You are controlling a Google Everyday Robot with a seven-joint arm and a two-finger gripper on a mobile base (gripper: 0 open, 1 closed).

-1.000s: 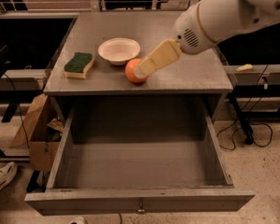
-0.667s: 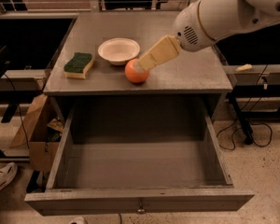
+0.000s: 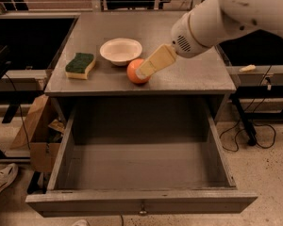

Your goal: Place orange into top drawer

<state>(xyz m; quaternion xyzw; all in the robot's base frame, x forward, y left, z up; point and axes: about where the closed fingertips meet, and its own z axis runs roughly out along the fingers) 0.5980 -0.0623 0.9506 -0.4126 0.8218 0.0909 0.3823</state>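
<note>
Orange (image 3: 134,74) is on the table (image 3: 193,76), not in the drawer; I log the scene from the bottom of the frame upward.

Bottom edge: the top drawer (image 3: 141,166) is pulled fully open toward the camera, with its flat front panel lowest in the frame and a small knob (image 3: 142,212) at the panel's centre. Its grey floor and side walls are in plain view. At lower left a shoe (image 3: 2,180) lies on the floor, and above it a cardboard box (image 3: 35,126) leans by the cabinet's left side. Cables (image 3: 247,135) trail on the floor at the right.

Centre of frame: the orange sits near the table's front edge, a little left of middle, above the open drawer. The gripper (image 3: 146,69) is at the orange, its beige tip slanting down from the upper right across the fruit's right side. Whether the jaws are clenched on it I cannot tell.

Farther back: a green-and-yellow sponge (image 3: 80,65) lies at the left, apart from the orange. A cream bowl (image 3: 121,50) stands just behind the orange. The white arm (image 3: 226,13) enters from the upper right corner.
</note>
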